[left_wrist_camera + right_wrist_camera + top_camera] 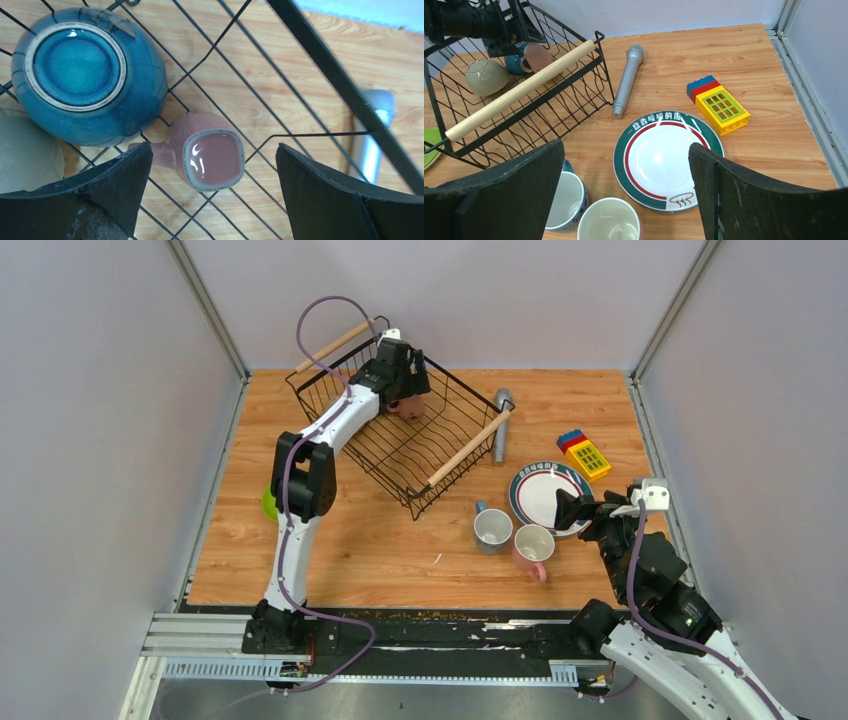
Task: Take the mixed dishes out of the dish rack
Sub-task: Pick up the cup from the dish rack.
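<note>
**A:** Pink glazed mug (207, 157), lying in the dish rack (468, 448) just beside the upturned teal bowl (85, 75). How will it handle?

**B:** Stiff, slick and breakable, I judge, and fairly light. My left gripper (212, 152) hangs over it, jaws spread wide. I would pinch across the body, clear of the handle. My right gripper (626, 150) is spread too, holding nothing.

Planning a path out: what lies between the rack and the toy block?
A grey cylinder lies on the table between rack and block, clearest in the right wrist view.
</note>
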You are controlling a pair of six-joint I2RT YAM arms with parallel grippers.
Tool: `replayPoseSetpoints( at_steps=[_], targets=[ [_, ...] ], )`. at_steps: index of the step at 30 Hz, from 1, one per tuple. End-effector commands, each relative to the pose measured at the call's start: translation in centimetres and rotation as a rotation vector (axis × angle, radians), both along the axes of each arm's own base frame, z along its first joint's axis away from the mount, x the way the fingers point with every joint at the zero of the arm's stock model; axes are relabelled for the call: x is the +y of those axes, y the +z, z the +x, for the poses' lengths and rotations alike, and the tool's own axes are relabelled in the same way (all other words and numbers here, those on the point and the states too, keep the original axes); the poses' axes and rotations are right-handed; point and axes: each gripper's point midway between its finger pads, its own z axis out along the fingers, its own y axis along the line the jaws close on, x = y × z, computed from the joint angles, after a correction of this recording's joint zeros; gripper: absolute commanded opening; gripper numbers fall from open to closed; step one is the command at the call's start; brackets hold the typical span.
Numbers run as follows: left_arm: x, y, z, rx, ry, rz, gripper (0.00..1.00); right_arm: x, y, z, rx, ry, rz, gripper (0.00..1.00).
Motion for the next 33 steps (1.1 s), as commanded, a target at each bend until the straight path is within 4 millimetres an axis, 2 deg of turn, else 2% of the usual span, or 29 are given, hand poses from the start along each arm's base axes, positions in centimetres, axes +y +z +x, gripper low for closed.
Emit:
replayPoseSetpoints(
  at_steps=[1, 6, 7, 16, 22, 27, 29, 33],
  targets=[
    [-0.1, 1.1, 1.4, -0.086, -0.071, 0.101, 1.00, 0.3, 0.3, 0.3, -0.017, 0.012, -0.005, 0.96],
    [-0.1, 0.7, 1.6, -0.126, -0.237, 0.224, 1.00, 0.4, 0.3, 0.2, -0.017, 0.016, -0.007, 0.96],
    [-0.7, 0.6, 1.4, -0.126, -0.284, 0.221, 1.00, 0.4, 0.3, 0.2, -0.017, 0.017, -0.007, 0.95],
    [-1.2, -1.9, 0.2, -0.103, -0.562, 0.327, 1.00, 0.7, 0.2, 0.3, -0.012, 0.028, -0.017, 0.95],
    [-1.4, -3.1, -0.7, -0.077, -0.655, 0.363, 1.00, 0.8, 0.1, 0.5, -0.007, 0.031, -0.025, 0.95],
    [-1.3, -3.3, -0.8, -0.073, -0.663, 0.369, 0.98, 0.8, 0.0, 0.5, -0.005, 0.032, -0.027, 0.95],
    [-1.4, -3.3, -0.8, -0.072, -0.658, 0.360, 0.95, 0.8, 0.0, 0.6, -0.004, 0.031, -0.030, 0.95],
    [-1.8, -2.4, -1.0, -0.079, -0.660, 0.330, 0.75, 0.9, -0.1, 0.6, -0.002, 0.033, -0.032, 0.95]
  ],
)
